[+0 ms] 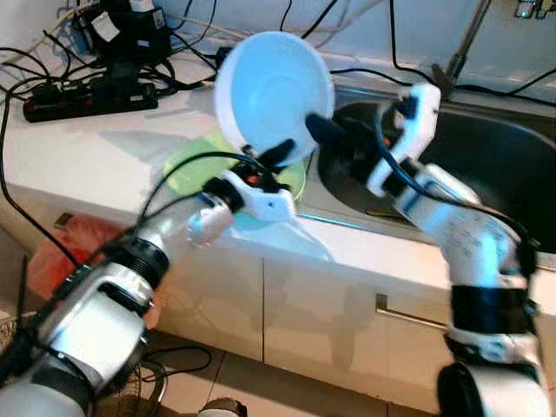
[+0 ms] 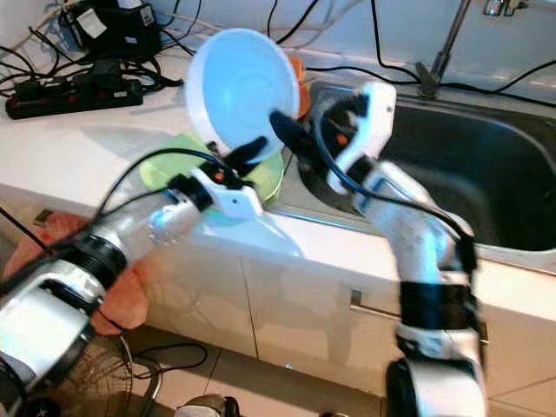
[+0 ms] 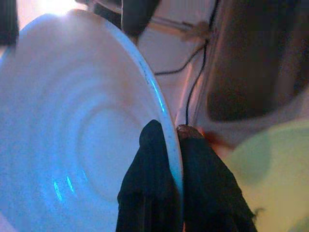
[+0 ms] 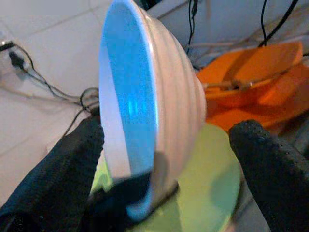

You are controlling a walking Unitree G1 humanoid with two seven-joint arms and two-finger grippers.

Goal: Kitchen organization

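White ribbed bowl (image 1: 274, 91) tilted, rim pinched by left claw (image 1: 280, 155), right claw (image 4: 169, 145) spread.

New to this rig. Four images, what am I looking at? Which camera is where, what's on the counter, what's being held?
This is a humanoid robot with two silver arms, each ending in two long black fingers. The two wide pictures come from the stereo camera on its head, looking down at a kitchen counter and a steel sink. The two close-ups come from cameras on the wrists, looking along each arm's fingers.

The left gripper holds a white bowl tipped up on edge above the counter; the left wrist view shows its jaws pinching the rim. The right gripper reaches in from the sink side, jaws open on either side of the bowl, not closed on it.

Under the bowl lies a green plate. Something orange sits behind it. A black power strip and cables lie at the back.
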